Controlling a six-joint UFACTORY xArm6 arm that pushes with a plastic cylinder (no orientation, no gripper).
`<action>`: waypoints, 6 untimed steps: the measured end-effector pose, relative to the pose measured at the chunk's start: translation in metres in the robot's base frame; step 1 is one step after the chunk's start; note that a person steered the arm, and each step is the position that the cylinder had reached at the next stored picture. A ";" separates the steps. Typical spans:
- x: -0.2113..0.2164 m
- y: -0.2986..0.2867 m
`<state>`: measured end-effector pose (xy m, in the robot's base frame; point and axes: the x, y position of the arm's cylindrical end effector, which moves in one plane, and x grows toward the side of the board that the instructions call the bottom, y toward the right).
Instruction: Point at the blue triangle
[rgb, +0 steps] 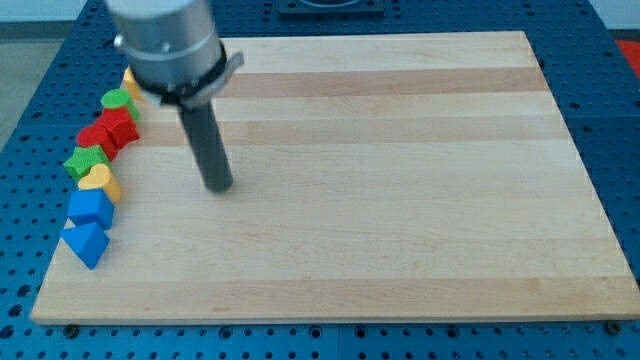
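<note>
My tip (219, 186), the bare end of a dark rod with no gripper to open or close, rests on the wooden tabletop (400, 180) touching no block. The blue triangle (85, 243) lies well apart at about eight o'clock from it, near the view's bottom-left corner. Above the triangle, a line of blocks climbs the left edge toward twelve o'clock: blue block (91, 208), yellow heart (100, 181), green star (85, 160), red blocks (110, 131), green cylinder (118, 101).
</note>
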<state>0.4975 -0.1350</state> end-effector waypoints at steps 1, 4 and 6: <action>0.065 -0.002; 0.106 -0.130; 0.100 -0.144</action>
